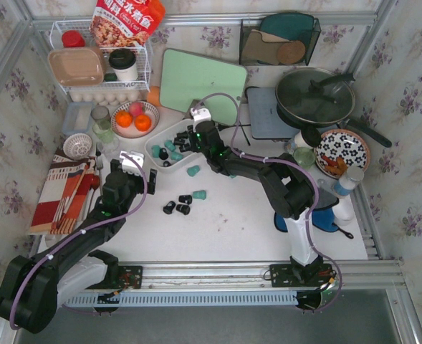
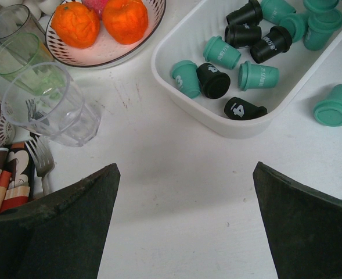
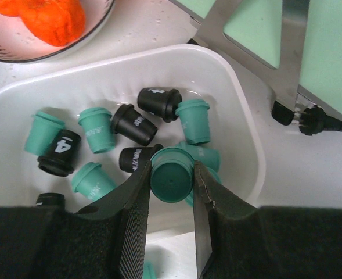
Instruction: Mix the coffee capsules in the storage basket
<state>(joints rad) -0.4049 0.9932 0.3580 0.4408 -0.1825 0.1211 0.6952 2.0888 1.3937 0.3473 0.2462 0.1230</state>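
The right gripper [image 3: 171,174] pinches a teal capsule [image 3: 171,179] above the 6 o'clock wall of the storage basket [image 3: 243,131], as its wrist view shows. Next, I think, it must release it among the black capsules [image 3: 135,124]. The left gripper [image 2: 183,168] stands wide open, empty.

open desk [image 1: 232,222] between the arm bases and the storage basket [image 1: 153,152], broken only by loose capsules [image 1: 184,208] mid-desk. left end effector [image 2: 183,168] has bare desk ahead: a lane between the clear glass [image 2: 49,104] on its left and the basket wall on its right, fruit bowl [image 2: 118,55] at the far end. right end effector [image 3: 171,170], teal capsule [image 3: 171,181] between its fingers, blocks the basket from above. cutting board stand [image 3: 292,64] just beyond the rim.
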